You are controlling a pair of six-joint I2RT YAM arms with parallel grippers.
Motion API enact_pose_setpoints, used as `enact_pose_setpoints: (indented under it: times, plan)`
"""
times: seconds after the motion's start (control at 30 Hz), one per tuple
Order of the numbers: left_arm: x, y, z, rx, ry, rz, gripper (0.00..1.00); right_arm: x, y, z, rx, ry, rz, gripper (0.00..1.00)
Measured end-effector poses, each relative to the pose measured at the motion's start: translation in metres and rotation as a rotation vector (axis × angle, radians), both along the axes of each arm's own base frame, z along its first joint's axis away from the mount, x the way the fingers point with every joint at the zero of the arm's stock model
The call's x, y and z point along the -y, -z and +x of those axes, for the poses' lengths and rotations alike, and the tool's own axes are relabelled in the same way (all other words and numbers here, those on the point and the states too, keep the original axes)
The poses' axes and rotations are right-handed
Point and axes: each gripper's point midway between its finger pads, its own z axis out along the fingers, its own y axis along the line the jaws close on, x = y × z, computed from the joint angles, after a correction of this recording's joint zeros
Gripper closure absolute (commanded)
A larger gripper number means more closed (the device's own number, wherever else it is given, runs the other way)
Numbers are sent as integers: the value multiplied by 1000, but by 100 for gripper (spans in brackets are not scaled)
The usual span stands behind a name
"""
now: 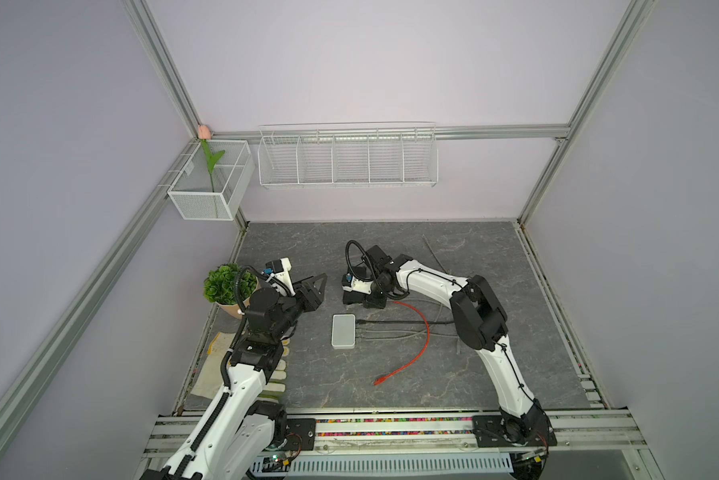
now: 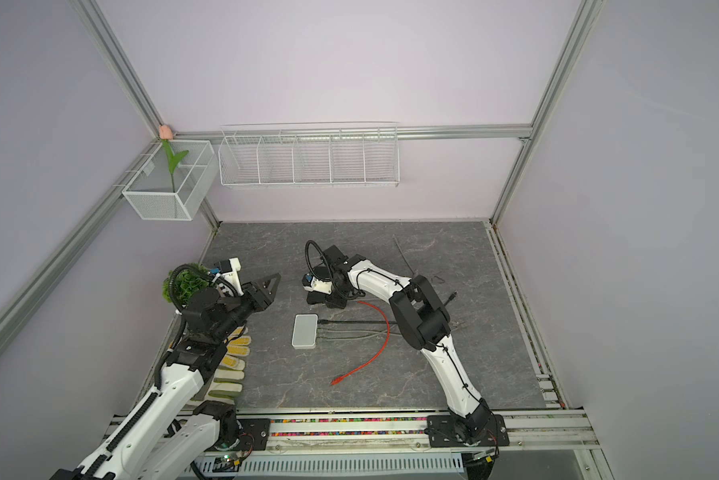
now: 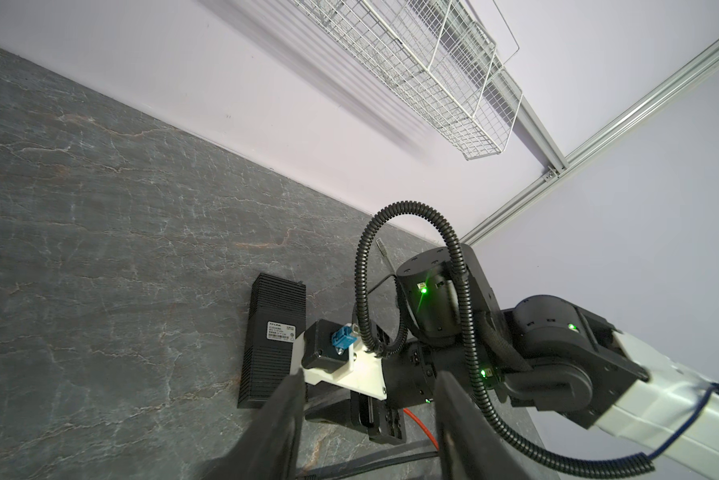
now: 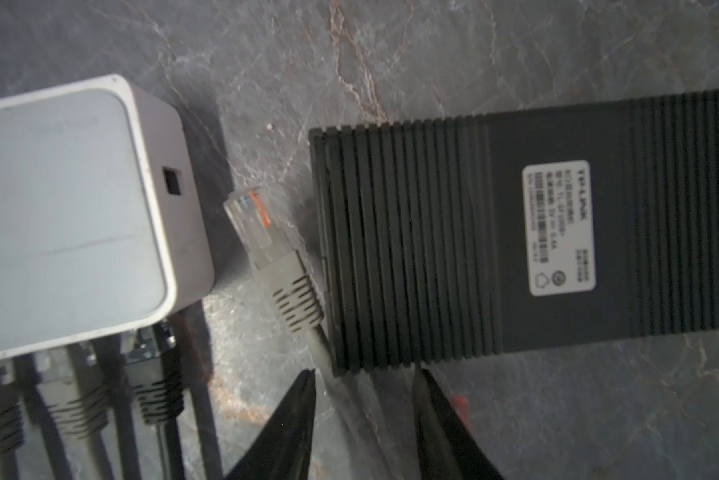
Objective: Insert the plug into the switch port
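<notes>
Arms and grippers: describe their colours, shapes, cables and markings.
Both the left arm and right arm have white shells between black joints. A black corrugated conduit runs along the left arm; another conduit loops at the right wrist, where small green lights glow. The left gripper and right gripper have black, pointed fingers.

The left arm and the right arm are of the same build: smooth white shells on the long links and round black housings at the joints. Each is fixed on a black base plate with small screws. A black ribbed hose loops by each wrist. Small green lights shine on the right arm's joints. Its white camera bracket carries a blue connector. The left hand and the right hand have black, pointed fingers.
</notes>
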Motion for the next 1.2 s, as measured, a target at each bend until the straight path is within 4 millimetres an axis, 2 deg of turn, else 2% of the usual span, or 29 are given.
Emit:
enact_pose_setpoints:
  times: [0.07, 0.13, 0.27, 0.37, 0.47, 0.73, 0.83, 0.9, 1.03, 1.2]
  plan:
    - [0, -1, -1, 2, 0, 1, 48, 1, 1, -1, -2, 1, -7, 85]
    - [0, -2, -2, 6, 1, 3, 49, 2, 1, 0, 0, 2, -10, 91]
    - [-1, -6, -4, 24, 4, 7, 49, 7, 4, 0, 11, 17, -25, 93]
    - [0, -10, -7, 36, 15, 6, 49, 16, -5, -3, 32, 35, -38, 93]
    - [3, -13, -10, 50, 39, 2, 49, 28, -34, -4, 88, 59, -30, 93]
    - [25, -27, -14, 120, 159, -19, 47, 70, -173, 5, 293, 172, 188, 93]
    - [43, -27, -16, 140, 235, -20, 43, 84, -200, 2, 287, 195, 275, 93]
    - [56, -27, -19, 151, 290, -24, 41, 90, -206, -1, 249, 194, 326, 93]
    - [80, -37, -21, 180, 393, -38, 37, 99, -204, -7, 141, 191, 398, 93]
    - [94, -57, -17, 244, 443, -71, 36, 94, -205, -19, 54, 164, 461, 93]
